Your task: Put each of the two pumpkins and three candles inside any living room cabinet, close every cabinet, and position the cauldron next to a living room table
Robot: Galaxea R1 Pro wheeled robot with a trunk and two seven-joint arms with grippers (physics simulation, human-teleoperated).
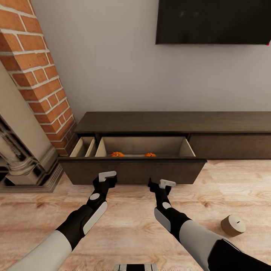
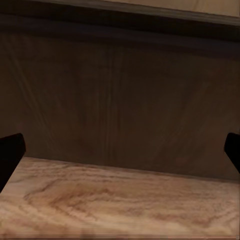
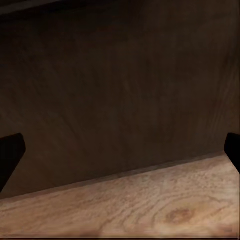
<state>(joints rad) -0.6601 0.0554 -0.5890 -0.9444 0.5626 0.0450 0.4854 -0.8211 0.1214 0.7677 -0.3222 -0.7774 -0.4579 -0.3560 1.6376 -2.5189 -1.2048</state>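
**Drawer open, two pumpkins stowed; both grippers low at the drawer front**

Step in hand, by my reading: the stowing stage, between loads; the cabinet (image 1: 177,126) along the wall has one wide pull-out drawer (image 1: 131,171) drawn out at its left end; the front to its right sits flush and shut.

Contents of the drawer: two pumpkins (image 1: 117,154), one toward the left of the main compartment, the second (image 1: 150,154) toward its middle, both close behind the drawer front and partly hidden by its top edge; the rest of that compartment's floor that I can see is bare; narrow side compartments at the drawer's left end, nothing visible in them; no candles seen inside.

One pale stubby cylinder, a candle (image 1: 233,225), stands upright on the wood floor (image 1: 131,226), well right of the right arm, apart from the cabinet.

Left gripper (image 1: 107,180) and right gripper (image 1: 162,187) both hang just in front of the drawer front, low; each wrist view shows the dark fingertips (image 2: 11,152) (image 3: 11,150) at opposite picture edges, so jaws spread wide, nothing between them.

Next move, as I judge it: turn toward the candle on the floor, pick it up, drop it into the open compartment; drawer should stay open until the candles are in; cauldron not addressed here.
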